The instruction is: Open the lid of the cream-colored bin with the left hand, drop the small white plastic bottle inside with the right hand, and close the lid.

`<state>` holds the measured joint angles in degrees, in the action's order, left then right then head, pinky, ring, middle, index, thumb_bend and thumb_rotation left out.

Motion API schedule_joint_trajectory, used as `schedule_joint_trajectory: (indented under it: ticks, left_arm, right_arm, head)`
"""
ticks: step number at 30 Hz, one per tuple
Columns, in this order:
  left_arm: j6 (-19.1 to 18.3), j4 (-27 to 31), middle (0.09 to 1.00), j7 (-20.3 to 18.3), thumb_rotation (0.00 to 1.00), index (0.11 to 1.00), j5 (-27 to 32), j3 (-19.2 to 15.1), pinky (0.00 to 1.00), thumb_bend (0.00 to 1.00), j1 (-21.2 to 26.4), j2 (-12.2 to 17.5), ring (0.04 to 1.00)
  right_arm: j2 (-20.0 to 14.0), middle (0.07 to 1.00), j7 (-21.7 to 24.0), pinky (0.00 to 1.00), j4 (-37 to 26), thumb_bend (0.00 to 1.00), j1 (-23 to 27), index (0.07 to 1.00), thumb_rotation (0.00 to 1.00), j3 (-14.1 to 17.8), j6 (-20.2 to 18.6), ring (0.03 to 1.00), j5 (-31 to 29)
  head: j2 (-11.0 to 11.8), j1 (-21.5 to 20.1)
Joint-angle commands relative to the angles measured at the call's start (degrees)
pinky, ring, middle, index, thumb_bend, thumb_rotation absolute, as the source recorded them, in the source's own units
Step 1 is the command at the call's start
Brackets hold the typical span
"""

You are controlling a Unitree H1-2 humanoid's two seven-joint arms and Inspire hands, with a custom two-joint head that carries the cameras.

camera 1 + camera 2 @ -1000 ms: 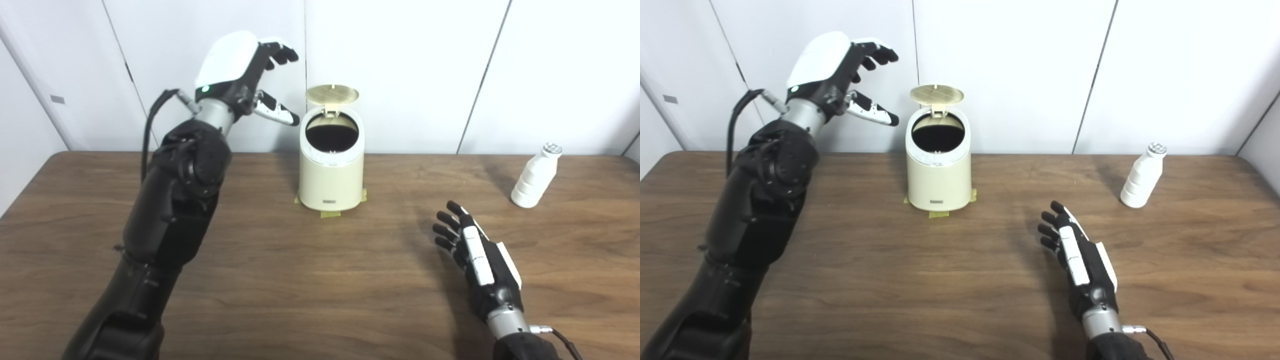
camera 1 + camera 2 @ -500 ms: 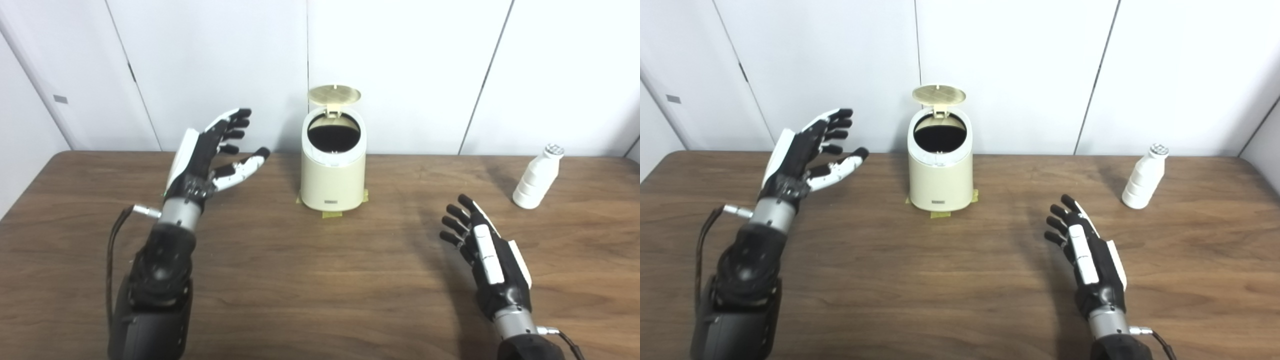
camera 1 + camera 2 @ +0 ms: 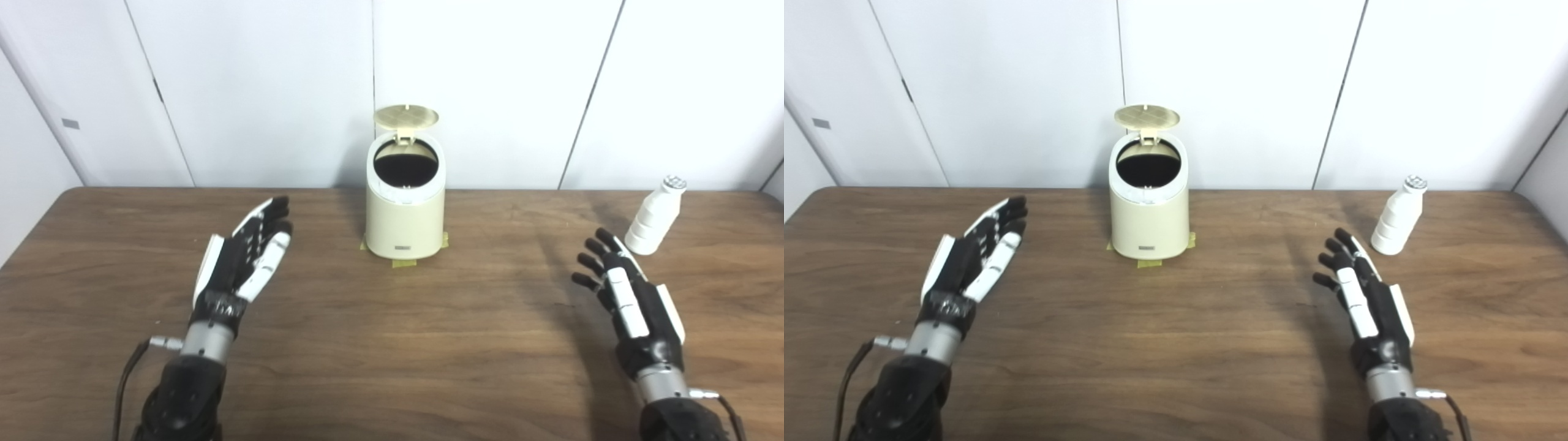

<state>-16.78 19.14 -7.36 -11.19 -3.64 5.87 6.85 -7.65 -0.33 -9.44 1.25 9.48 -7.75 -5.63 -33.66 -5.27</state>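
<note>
standing with lid [image 3: 407,117] up, bin [image 3: 405,211]; bottle [image 3: 656,215] just beyond spread, empty right hand [image 3: 631,300]; left hand [image 3: 241,263] spread, empty

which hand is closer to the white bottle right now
Right. The right hand is open just in front of the bottle, slightly to its left; the left hand is across the table, left of the bin.

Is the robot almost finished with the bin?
Not yet. The bin has its lid up, so step one looks done. The right hand is open near the bottle, which stands untouched. The left hand is open. Dropping and closing remain.
</note>
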Motion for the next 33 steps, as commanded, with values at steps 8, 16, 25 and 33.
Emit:
schedule_joint_trajectory:
  ticks: [8,16,25,33]
  left_arm:
    - [1.85,0.60,0.879,0.93,0.65,0.901,0.72,-0.22,0.84,0.36,0.72,2.82,0.879]
    - [2.63,-0.66,0.876,0.82,0.60,0.895,1.75,-0.58,0.82,0.31,0.24,4.81,0.874]
    - [1.43,-0.26,0.896,0.20,0.62,0.916,4.93,-1.84,0.88,0.29,0.02,6.08,0.897]
    - [-2.07,1.73,0.916,-1.04,0.57,0.938,7.15,-2.29,0.90,0.27,0.29,7.46,0.922]
  right_arm:
    - [-1.46,0.839,-3.64,0.66,-8.00,0.63,1.68,0.854,0.34,3.83,-2.35,0.776,2.23]
    - [-3.49,0.778,-8.06,0.66,-8.84,0.73,2.20,0.811,0.26,3.87,-4.62,0.722,14.33]
    - [-7.29,0.850,-9.20,0.73,-8.01,0.77,4.93,0.862,0.30,3.00,-11.60,0.809,25.10]
    - [-11.00,0.955,-9.45,0.78,-2.79,0.84,9.05,0.930,0.32,3.04,-13.52,0.909,29.26]
  head:
    - [0.18,-4.67]
    - [-0.05,-10.74]
    - [-0.83,-13.29]
    - [-1.14,-13.88]
